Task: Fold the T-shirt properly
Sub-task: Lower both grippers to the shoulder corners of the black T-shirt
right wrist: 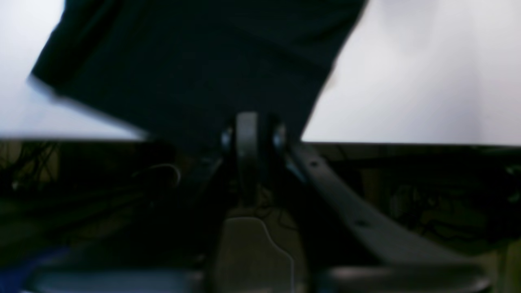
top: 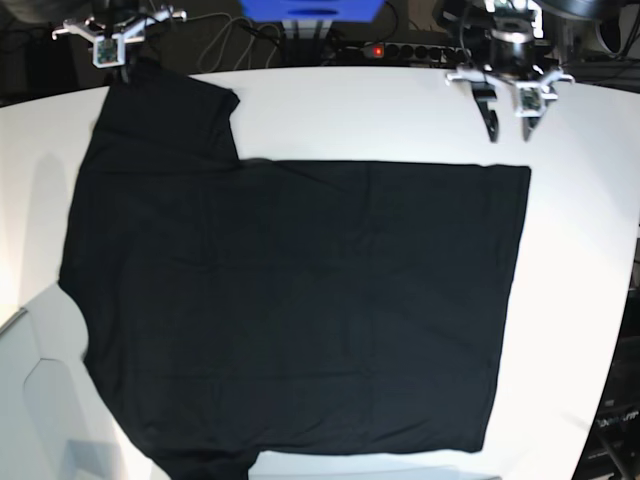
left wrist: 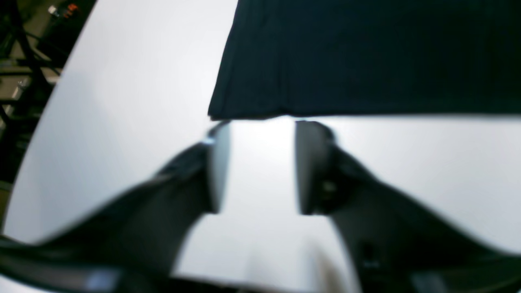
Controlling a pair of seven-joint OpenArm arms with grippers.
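Left wrist view: the left end effector [left wrist: 260, 167] hangs over the white counter [left wrist: 122, 122] with its two fingers [left wrist: 217, 167] spread apart and nothing between them; just beyond their tips lies a straight hem and corner of the black T-shirt [left wrist: 366, 57], flat on the counter, not touching the fingers.

Right wrist view: blurred; the right end effector [right wrist: 250, 138] is nearly closed, its jaws empty above the edge of the T-shirt [right wrist: 195, 61] where the cloth reaches the counter's [right wrist: 427, 81] far edge; dark cables show beyond that edge.

Base view: the T-shirt [top: 300, 310] is spread flat across the counter [top: 590, 280], one sleeve pointing to the upper left corner; the right end effector [top: 118, 62] hovers over that sleeve's tip; the left end effector [top: 508, 128] hovers open above the shirt's upper right corner, clear of the cloth.
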